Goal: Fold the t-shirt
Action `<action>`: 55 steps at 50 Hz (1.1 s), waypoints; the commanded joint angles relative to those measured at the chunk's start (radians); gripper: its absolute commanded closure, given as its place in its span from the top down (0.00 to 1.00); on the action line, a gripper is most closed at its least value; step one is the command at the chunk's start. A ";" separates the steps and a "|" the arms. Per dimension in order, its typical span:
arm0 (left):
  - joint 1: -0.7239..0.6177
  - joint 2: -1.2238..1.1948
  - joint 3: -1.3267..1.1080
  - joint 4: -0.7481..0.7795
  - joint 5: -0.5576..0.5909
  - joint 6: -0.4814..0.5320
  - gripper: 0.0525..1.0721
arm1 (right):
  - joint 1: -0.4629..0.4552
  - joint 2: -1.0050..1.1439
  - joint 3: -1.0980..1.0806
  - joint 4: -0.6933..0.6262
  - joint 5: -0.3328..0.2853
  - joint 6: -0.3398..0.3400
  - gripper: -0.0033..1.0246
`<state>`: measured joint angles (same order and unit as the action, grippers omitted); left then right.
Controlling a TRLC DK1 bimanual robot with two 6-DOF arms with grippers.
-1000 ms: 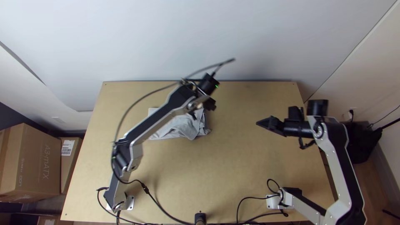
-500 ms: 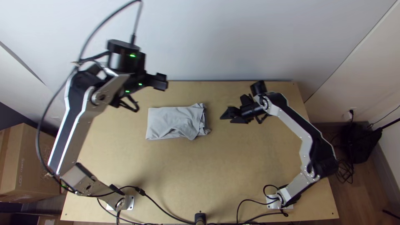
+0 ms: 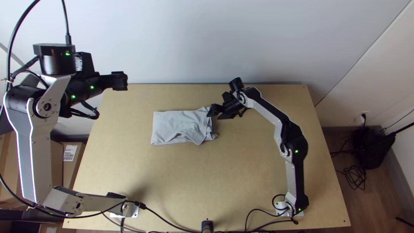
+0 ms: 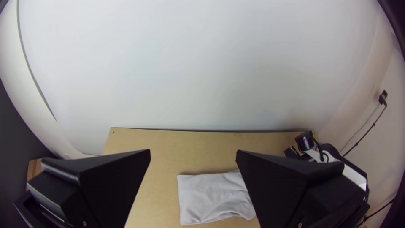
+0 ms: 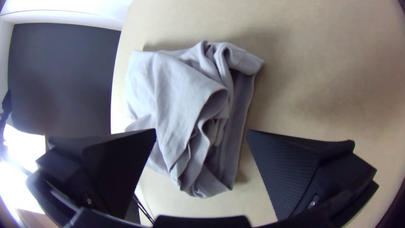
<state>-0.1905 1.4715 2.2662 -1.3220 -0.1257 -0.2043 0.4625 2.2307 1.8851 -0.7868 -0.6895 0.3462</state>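
Seemingly, t-shirt lies partly beneath right pincer.

The left gripper hid part of the t-shirt in its wrist view; the top view's edge cropped a cardboard box.

There is one t-shirt on one table. There are two arms, one left gripper and one right gripper, with four fingers between them, at least two boxes and several cables.
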 commanded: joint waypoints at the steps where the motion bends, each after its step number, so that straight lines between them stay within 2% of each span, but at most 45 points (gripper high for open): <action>1: 0.043 -0.008 -0.011 -0.009 0.023 0.019 0.96 | 0.018 0.090 0.083 -0.011 0.002 0.028 0.96; 10: 0.074 0.013 -0.010 -0.008 0.023 0.032 0.96 | 0.045 0.198 0.190 -0.025 0.001 0.028 0.95; 15: 0.080 0.019 -0.008 -0.005 0.023 0.034 0.96 | 0.050 0.244 0.253 -0.069 -0.005 0.024 0.64; 21: 0.092 0.027 -0.008 -0.005 0.023 0.036 0.96 | 0.039 0.284 0.289 -0.068 -0.004 0.027 0.04; 22: 0.095 0.029 -0.008 -0.005 0.023 0.037 0.96 | 0.034 0.290 0.293 -0.068 -0.004 0.028 0.02; 29: 0.103 0.033 -0.008 -0.005 0.023 0.043 0.96 | -0.024 0.302 0.293 -0.058 0.004 0.028 0.03; 42: 0.131 0.033 -0.013 -0.005 0.047 0.048 0.96 | -0.197 0.256 0.246 -0.057 0.005 0.010 0.03; 55: 0.135 0.035 -0.013 0.004 0.049 0.062 0.96 | -0.444 0.135 0.109 -0.029 0.005 -0.049 0.03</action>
<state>-0.0631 1.5009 2.2623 -1.3212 -0.0891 -0.1562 0.1146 2.4386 2.0579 -0.8192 -0.7033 0.3325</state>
